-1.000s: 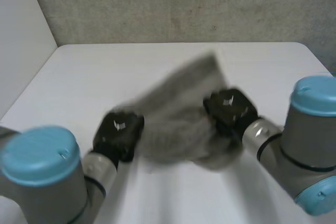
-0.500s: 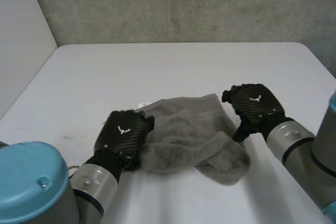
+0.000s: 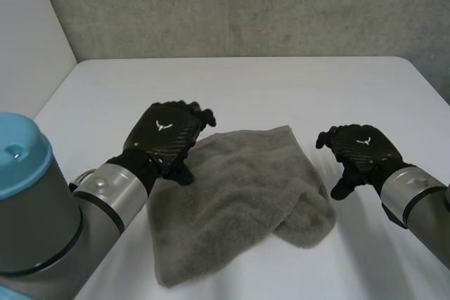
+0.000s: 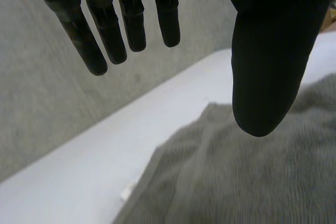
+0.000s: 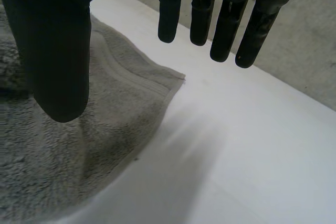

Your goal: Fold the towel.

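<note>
A grey towel [image 3: 232,201] lies rumpled on the white table [image 3: 253,89], with a bulky fold at its near right. My left hand [image 3: 167,137] hovers over the towel's far left corner, fingers straight and spread, holding nothing. In the left wrist view the towel [image 4: 236,177] lies below the thumb [image 4: 268,61], apart from it. My right hand [image 3: 358,152] floats just right of the towel, open and empty. The right wrist view shows the towel's far right corner [image 5: 157,82] under the straight fingers [image 5: 231,19].
A grey wall [image 3: 246,5] stands behind the table's far edge. Bare tabletop stretches beyond the towel and to its right [image 5: 252,145].
Both hands have let go of the towel and opened. The towel has dropped and spread on the table. The left hand moved up and away; the right hand drew off to the right.
</note>
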Robot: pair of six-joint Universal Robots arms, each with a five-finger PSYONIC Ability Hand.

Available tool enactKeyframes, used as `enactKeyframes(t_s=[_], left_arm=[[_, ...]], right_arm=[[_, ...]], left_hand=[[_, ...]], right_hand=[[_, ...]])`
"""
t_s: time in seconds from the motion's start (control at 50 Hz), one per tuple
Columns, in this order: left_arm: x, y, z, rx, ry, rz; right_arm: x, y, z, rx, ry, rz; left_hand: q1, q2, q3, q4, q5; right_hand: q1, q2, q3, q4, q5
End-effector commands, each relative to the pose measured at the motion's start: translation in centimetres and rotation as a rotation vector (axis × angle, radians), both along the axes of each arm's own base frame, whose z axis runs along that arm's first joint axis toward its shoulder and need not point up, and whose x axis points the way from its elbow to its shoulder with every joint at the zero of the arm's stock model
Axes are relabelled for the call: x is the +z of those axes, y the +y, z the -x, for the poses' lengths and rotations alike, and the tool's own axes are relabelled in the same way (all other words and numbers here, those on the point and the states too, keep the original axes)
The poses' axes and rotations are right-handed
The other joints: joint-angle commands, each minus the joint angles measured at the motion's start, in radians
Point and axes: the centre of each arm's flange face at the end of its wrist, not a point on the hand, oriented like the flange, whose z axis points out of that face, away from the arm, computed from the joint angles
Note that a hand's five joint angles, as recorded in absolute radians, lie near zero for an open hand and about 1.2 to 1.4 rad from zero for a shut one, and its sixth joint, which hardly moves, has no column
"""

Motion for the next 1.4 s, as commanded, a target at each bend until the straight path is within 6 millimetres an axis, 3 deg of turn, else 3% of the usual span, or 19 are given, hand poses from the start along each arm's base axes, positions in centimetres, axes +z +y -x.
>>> enactKeyframes(t_s=[0.02,0.16,0.26,0.54,0.76,0.88,0.96,0.98,1.0,1.12,1.28,1.4], left_arm=[[-2.3,-1.1,-2.3,0.072,-0.064,-0.103],[-4.7,-2.7,-5.2,0.043,-0.087,-0.203],[-5.9,-2.4,-6.1,-0.019,-0.101,-0.243],[-8.7,-0.3,-7.1,-0.134,-0.239,-0.244],[-9.4,0.8,-6.9,-0.172,-0.272,-0.237],[-9.8,1.2,-6.2,-0.200,-0.270,-0.213],[-9.9,1.3,-5.5,-0.223,-0.262,-0.178],[-9.9,1.3,-5.1,-0.234,-0.255,-0.152],[-9.8,1.1,-4.8,-0.235,-0.245,-0.125],[-8.6,-0.1,-3.8,-0.201,-0.180,-0.050],[-3.6,-2.1,-3.7,-0.055,0.014,0.023],[-3.3,-2.0,-3.7,-0.055,0.030,0.025]], right_arm=[[-0.1,0.7,-0.2,0.038,0.002,-0.042],[0.2,2.1,-1.0,0.108,-0.005,-0.058],[0.7,3.0,-1.6,0.142,-0.009,-0.041],[0.5,3.1,-1.7,0.144,-0.005,-0.045],[0.4,3.2,-1.7,0.145,-0.003,-0.045],[0.3,3.2,-1.7,0.145,-0.003,-0.045],[0.3,3.2,-1.7,0.140,-0.001,-0.046],[0.3,3.1,-1.7,0.137,-0.001,-0.045],[0.3,3.1,-1.7,0.137,-0.001,-0.045],[0.5,2.7,-1.4,0.122,-0.001,-0.045],[0.3,3.1,-0.9,0.087,0.041,-0.124],[-0.7,3.2,-0.5,0.072,0.074,-0.209]], left_hand=[[0.057,0.064,0.062,0.065,0.067],[0.072,0.079,0.077,0.080,0.081],[0.072,0.079,0.077,0.080,0.081],[0.072,0.079,0.077,0.080,0.081],[0.084,0.091,0.089,0.092,0.093],[0.281,0.288,0.285,0.288,0.290],[0.539,0.546,0.544,0.547,0.548],[0.731,0.738,0.735,0.739,0.740],[0.953,0.960,0.958,0.961,0.962],[0.956,0.963,0.960,0.963,0.965],[0.956,0.963,0.960,0.963,0.965],[0.956,0.963,0.960,0.963,0.965]], right_hand=[[0.042,-0.007,0.000,0.013,0.019],[0.059,0.011,0.018,0.030,0.037],[0.057,0.008,0.015,0.027,0.034],[0.051,0.002,0.009,0.021,0.028],[0.051,0.002,0.009,0.021,0.028],[0.051,0.002,0.009,0.021,0.028],[0.054,0.005,0.012,0.024,0.031],[0.056,0.008,0.015,0.027,0.034],[0.057,0.008,0.015,0.027,0.034],[0.097,0.049,0.056,0.068,0.075],[0.092,0.043,0.050,0.062,0.069],[0.095,0.046,0.053,0.065,0.072]])
